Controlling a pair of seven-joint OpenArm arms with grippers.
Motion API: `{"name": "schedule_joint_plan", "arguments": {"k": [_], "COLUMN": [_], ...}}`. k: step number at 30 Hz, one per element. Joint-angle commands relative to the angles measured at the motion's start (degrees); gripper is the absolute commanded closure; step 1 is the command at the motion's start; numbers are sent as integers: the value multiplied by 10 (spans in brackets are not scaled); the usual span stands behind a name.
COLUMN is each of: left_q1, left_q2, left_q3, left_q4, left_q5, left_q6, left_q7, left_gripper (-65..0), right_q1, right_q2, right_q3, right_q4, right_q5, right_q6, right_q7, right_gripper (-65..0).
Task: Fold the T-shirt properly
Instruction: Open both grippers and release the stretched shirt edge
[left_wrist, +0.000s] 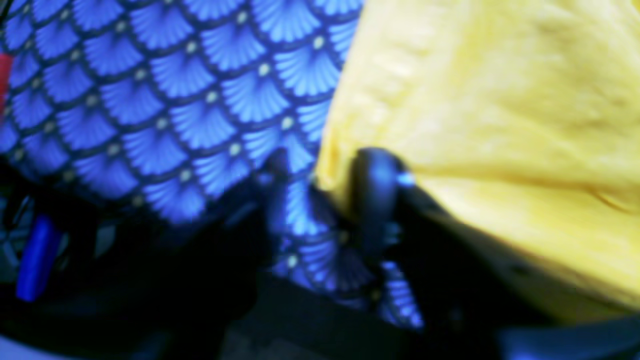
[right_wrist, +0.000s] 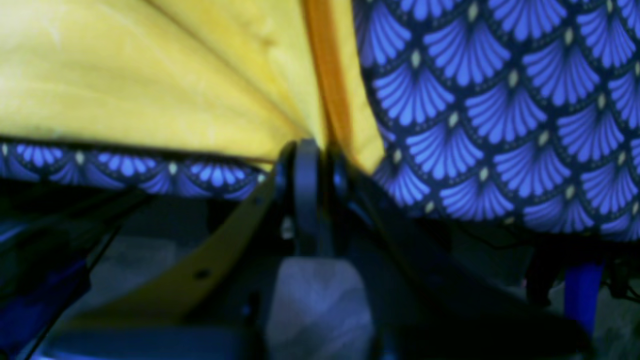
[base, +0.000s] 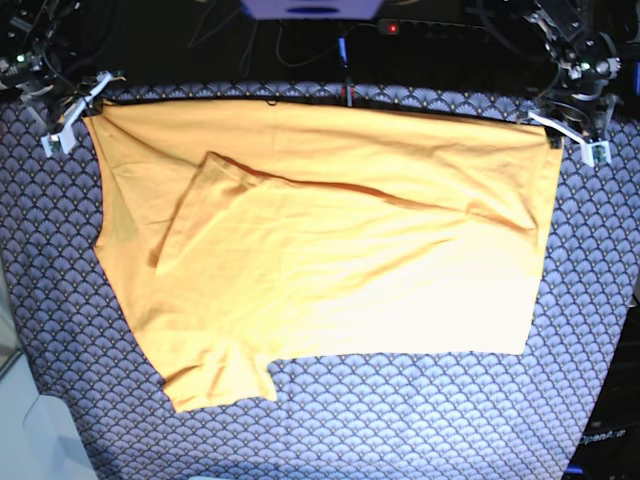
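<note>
While both arms sit at the far edge of the table, the right gripper (right_wrist: 312, 160) has its fingers close together on a pinch of the shirt (base: 330, 260) at one far corner, the yellow fabric fanning out from between them in the right wrist view. At the opposite far corner the left gripper (left_wrist: 325, 185) stands with its fingers parted, one black finger (left_wrist: 375, 185) resting against the shirt's edge and patterned cloth (base: 420, 420) showing between the pair; whether it has any hold on the fabric cannot be told from the blurred wrist picture. From the grippers the shirt spreads toward the near side, lying flat on the cloth with its long axis running side to side between the two arms. One sleeve (base: 215, 375) juts out at the near corner on the right arm's side; a second flap lies folded over the body higher up. Each arm is nearest its own far corner, so any next fold would likely draw that far edge toward the near hem
</note>
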Motion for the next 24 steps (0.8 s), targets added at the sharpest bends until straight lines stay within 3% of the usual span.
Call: {"name": "schedule_joint_plan", "arguments": {"k": [1, 10, 17, 21, 24], "left_q1": [2, 4, 1, -16, -21], "left_q2": [-4, -4, -5, -4, -4], "left_q3": [-2, -2, -17, -50, -63], "left_q4": [10, 10, 11, 11, 11], "left_q5": [6, 6, 5, 5, 5], "left_q6": [2, 2, -1, -70, -72], "left_q7": [4, 4, 3, 3, 5], "left_gripper": [-263, -271, -279, -409, -534], "right_q1": [-2, -5, -2, 10, 15], "right_q2": [8, 8, 8, 10, 10], "right_q3": [5, 6, 66, 88, 108], "right_q4": [6, 6, 7, 9, 9], "right_q5": [0, 0, 0, 0, 0], "right_q6": [-2, -2, -2, -2, -2], "right_q7": [-5, -1, 1, 1, 1], "right_gripper": [-123, -350, -378, -379, -378]}}
